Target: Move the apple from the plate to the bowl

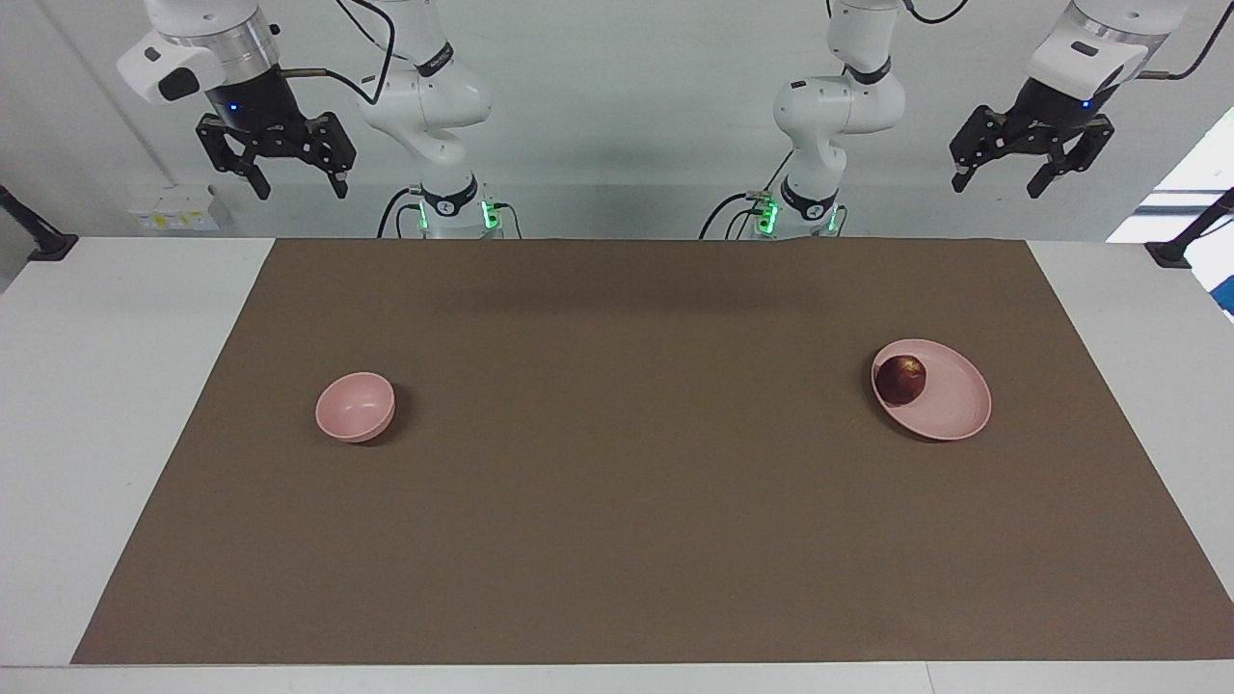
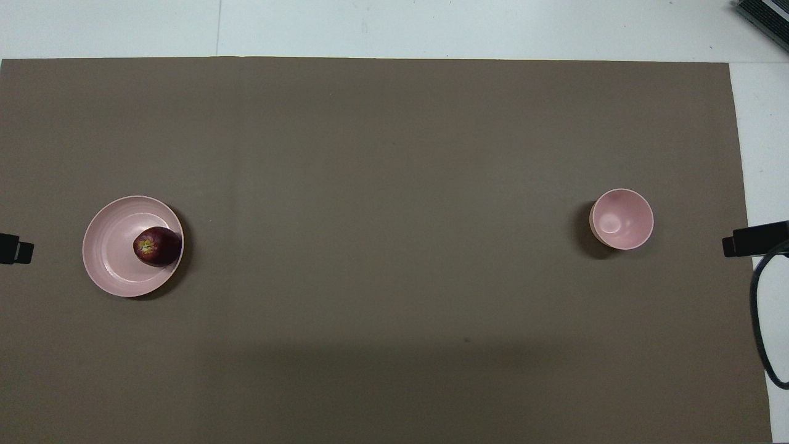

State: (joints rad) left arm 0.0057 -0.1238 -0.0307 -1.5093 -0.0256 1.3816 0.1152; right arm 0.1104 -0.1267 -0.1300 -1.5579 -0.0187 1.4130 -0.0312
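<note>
Apple [image 1: 901,379] on plate [image 1: 950,410], left arm's end; bowl [image 1: 355,407], right arm's end; left gripper [image 1: 1030,173] and right gripper [image 1: 278,166] raised at the table's left and right ends, jaws wide, holding nothing

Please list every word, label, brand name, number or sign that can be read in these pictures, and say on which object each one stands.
None can be read.
The apple, plate, bowl and brown mat carry no print.
The round marks on the arm bases are too small to read.
The left gripper and right gripper, both open and waiting high, show no label.
</note>
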